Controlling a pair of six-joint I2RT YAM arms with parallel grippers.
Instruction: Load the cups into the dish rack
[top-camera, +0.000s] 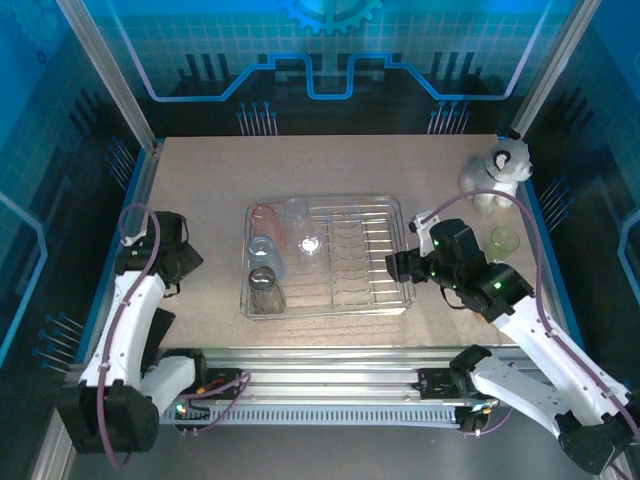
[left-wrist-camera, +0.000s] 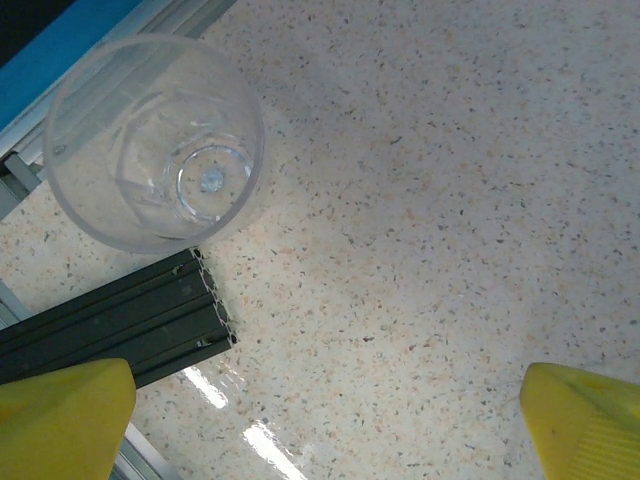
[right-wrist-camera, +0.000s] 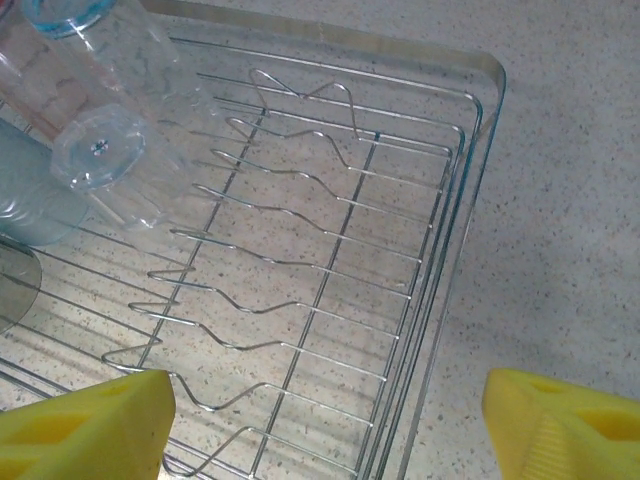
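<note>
A white-grey plush toy (top-camera: 497, 170) sits upright in the far right corner of the speckled beige table (top-camera: 200, 190); blue patterned panels (top-camera: 330, 50) wall the back and sides; a black ribbed rail (left-wrist-camera: 130, 320) lies at the table's edge.

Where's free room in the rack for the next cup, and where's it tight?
Free: the dish rack's right half, bare prong rows between the tilted clear cup and the right rim; also the table behind the rack. Crowded: its left column, where red cup, blue cup and grey cup sit packed.
</note>
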